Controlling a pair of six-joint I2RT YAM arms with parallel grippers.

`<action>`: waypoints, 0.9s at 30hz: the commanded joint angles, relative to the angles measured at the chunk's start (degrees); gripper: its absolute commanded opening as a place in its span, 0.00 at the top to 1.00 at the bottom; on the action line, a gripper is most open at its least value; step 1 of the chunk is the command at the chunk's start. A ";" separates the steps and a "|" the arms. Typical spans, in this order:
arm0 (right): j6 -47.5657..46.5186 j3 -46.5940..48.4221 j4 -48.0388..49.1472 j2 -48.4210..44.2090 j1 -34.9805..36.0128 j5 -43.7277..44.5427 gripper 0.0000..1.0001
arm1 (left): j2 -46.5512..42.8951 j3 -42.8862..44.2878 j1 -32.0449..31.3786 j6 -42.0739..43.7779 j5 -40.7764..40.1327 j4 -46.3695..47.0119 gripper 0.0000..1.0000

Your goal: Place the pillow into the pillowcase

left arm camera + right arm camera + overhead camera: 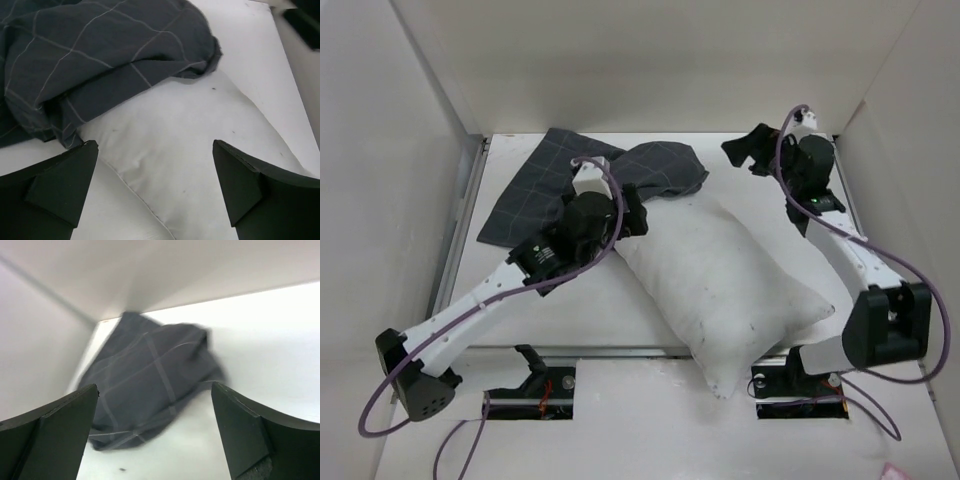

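Observation:
The white pillow (725,280) lies slantwise across the table's middle, its far end under the edge of the dark grey grid-lined pillowcase (545,180) at the back left. My left gripper (638,212) is open and empty well above the pillow's far end, next to the pillowcase's rumpled edge. In the left wrist view the pillow (190,155) and pillowcase (100,55) fill the frame between the open fingers (60,185). My right gripper (745,150) is open and empty, raised at the back right, apart from both. Its view shows the pillowcase (150,380) blurred.
White walls (410,150) enclose the table on the left, back and right. Bare table top (560,300) lies in front of the pillowcase. The arm bases and cables (540,385) sit at the near edge.

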 commanded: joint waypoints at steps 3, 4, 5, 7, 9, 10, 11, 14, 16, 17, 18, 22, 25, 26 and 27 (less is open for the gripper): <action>-19.41 4.80 -26.30 -9.48 4.53 12.87 0.00 | 1.45 -9.04 4.62 -9.99 -2.52 -3.48 0.02; -24.30 5.33 -28.94 -11.23 7.17 14.37 0.00 | 1.45 -11.23 5.41 -10.51 -1.82 -2.43 0.05; -25.83 5.33 -32.71 -11.95 10.15 16.30 0.00 | 2.32 -12.21 6.90 -10.51 -0.16 0.02 0.10; -28.99 5.33 -36.24 -12.48 20.17 19.30 0.00 | 3.12 -14.23 7.53 -9.11 1.09 3.11 0.14; -30.58 5.33 -38.71 -12.48 27.55 22.28 0.00 | 4.17 -16.43 9.19 -8.06 1.70 6.27 0.16; -30.59 4.64 -38.72 -11.87 33.85 25.25 0.00 | 4.18 -16.96 9.20 -7.27 1.71 7.07 0.16; -30.59 4.02 -38.72 -11.26 36.26 26.94 0.00 | 4.70 -18.01 9.98 -7.26 1.71 7.77 0.18; -31.21 5.15 -39.25 -8.37 41.02 29.24 0.00 | 6.46 -18.55 12.53 -6.47 1.71 9.19 0.22; -31.21 6.29 -39.78 -6.16 42.52 28.54 0.00 | 7.34 -19.08 14.29 -6.47 0.31 9.19 0.25; -31.90 7.34 -39.78 -5.02 44.53 28.54 0.00 | 7.86 -19.08 14.29 -6.47 0.30 9.19 0.27; -31.91 7.35 -39.78 -2.57 45.59 28.54 0.00 | 7.87 -20.29 15.08 -5.95 -0.22 10.14 0.28; -33.22 8.50 -39.17 3.14 47.97 33.45 0.00 | 10.23 -21.80 17.19 -3.13 3.01 20.40 0.34; -33.23 7.79 -34.34 5.96 47.97 39.68 0.00 | 12.61 -21.28 17.81 -1.90 4.17 22.54 0.43; -33.23 7.01 -31.28 6.67 47.97 42.13 0.00 | 13.92 -20.49 17.81 -1.90 4.69 23.07 0.54; -32.36 7.00 -30.38 7.37 47.97 45.81 0.04 | 13.93 -20.48 17.81 -0.94 4.69 23.07 0.62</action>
